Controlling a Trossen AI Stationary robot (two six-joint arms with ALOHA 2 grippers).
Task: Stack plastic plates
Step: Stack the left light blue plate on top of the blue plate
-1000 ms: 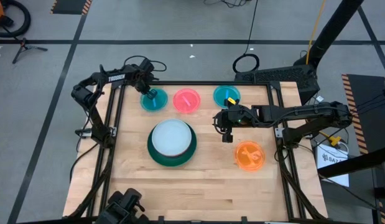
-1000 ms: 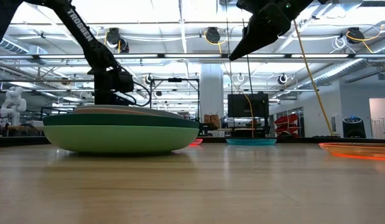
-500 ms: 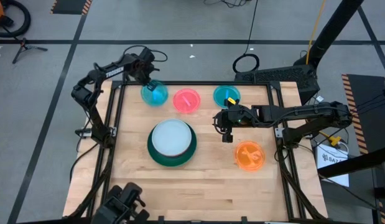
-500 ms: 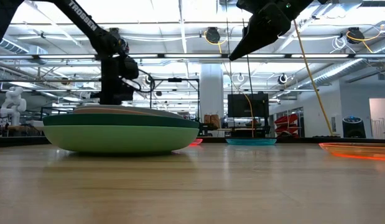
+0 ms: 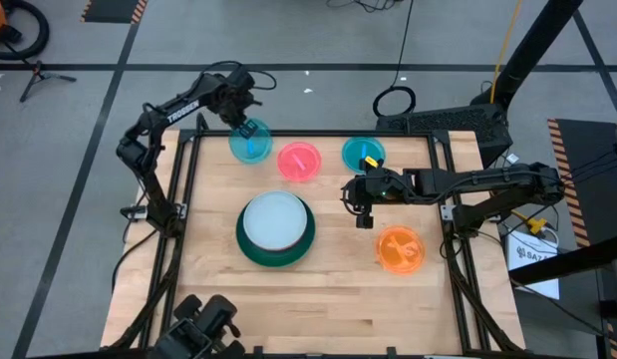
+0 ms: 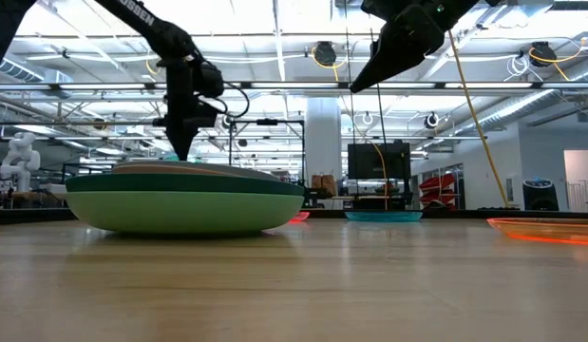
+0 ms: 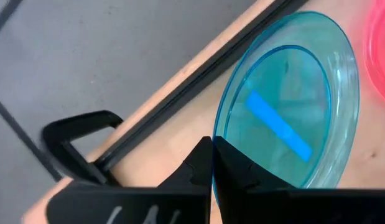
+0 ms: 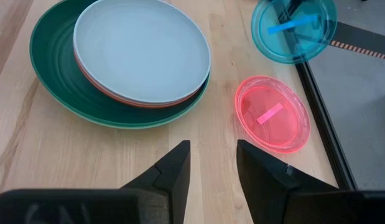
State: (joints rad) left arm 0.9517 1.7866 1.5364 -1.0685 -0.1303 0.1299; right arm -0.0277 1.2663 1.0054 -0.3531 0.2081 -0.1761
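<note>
The small cyan plate (image 5: 250,143) has been lifted off the surface (image 5: 318,289) by the left claw (image 7: 212,163) (clamped on its rim) — ready for stacking; the right claw (image 8: 211,163) hangs apart.

Bench (image 5: 318,299): pale wood, smooth, visible grain, matt. Cyan plate (image 7: 292,106): translucent glossy plastic. Hot pink plate (image 8: 272,114): same translucent gloss. Pale blue plate (image 8: 141,48): opaque, satin plastic. Frame rail (image 7: 198,81): dark matt metal.
</note>
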